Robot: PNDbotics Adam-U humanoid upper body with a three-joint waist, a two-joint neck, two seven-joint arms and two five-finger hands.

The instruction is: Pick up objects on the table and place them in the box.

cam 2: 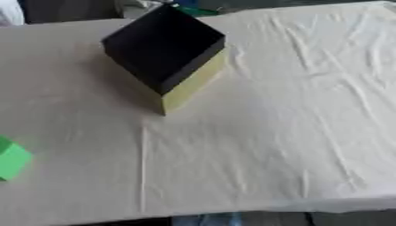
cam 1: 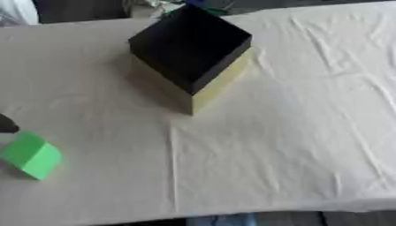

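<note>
A box (cam 1: pixel 220 84) with a black inside and pale yellow walls stands open-topped at the back middle of the table, turned corner-on to me. A green block (cam 1: pixel 32 155) lies on the cloth at the near left, far from the box. Just above the block a small dark part of my left hand (cam 1: pixel 6 124) pokes in from the left edge of the left eye view, apart from the block. Too little of the hand shows to read its state. My right hand shows in neither view.
A wrinkled cream cloth (cam 1: pixel 271 145) covers the table. Its front edge (cam 1: pixel 232 212) runs along the bottom. Beyond the far edge sit a white thing (cam 1: pixel 17 11) at the left and green and blue bits (cam 2: pixel 185 8) behind the box.
</note>
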